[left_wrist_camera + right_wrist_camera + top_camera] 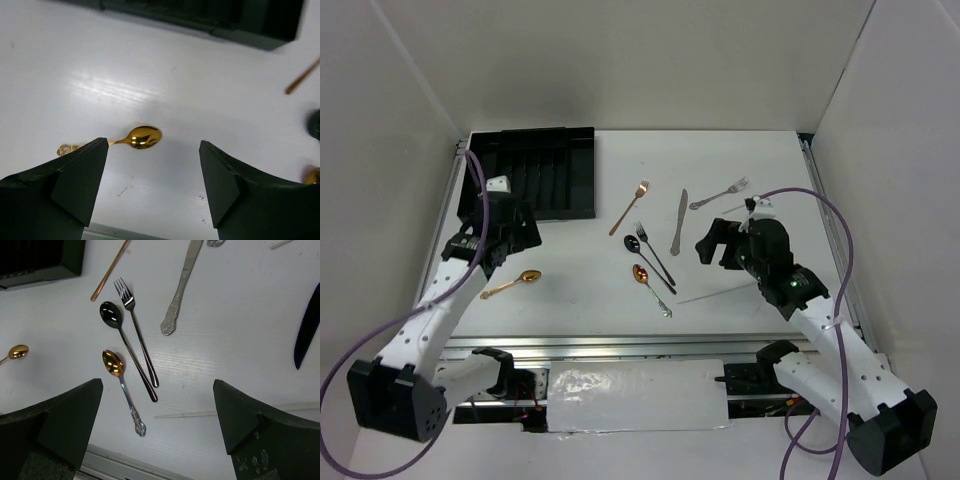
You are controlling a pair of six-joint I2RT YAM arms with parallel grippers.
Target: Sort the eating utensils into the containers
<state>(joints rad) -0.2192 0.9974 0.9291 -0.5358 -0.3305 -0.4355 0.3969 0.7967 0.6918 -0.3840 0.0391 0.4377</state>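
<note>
Left gripper [152, 150] jaws apart, empty. Gold spoon [143, 137] flat on white table [150, 65] just ahead, between the fingers; black tray [240, 20] further ahead. Right gripper [157, 390] also spread, empty. Black spoon [111, 314], dark fork [129, 301], gold-bowl spoon [114, 365] ahead-left, silver knife [181, 290] ahead, pale stick [200, 413] nearest. White walls [620, 60] box in the table

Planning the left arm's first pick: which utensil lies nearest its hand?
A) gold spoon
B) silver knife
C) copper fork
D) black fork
A: the gold spoon lies on the table right in front of the open left hand in its wrist view.
</note>
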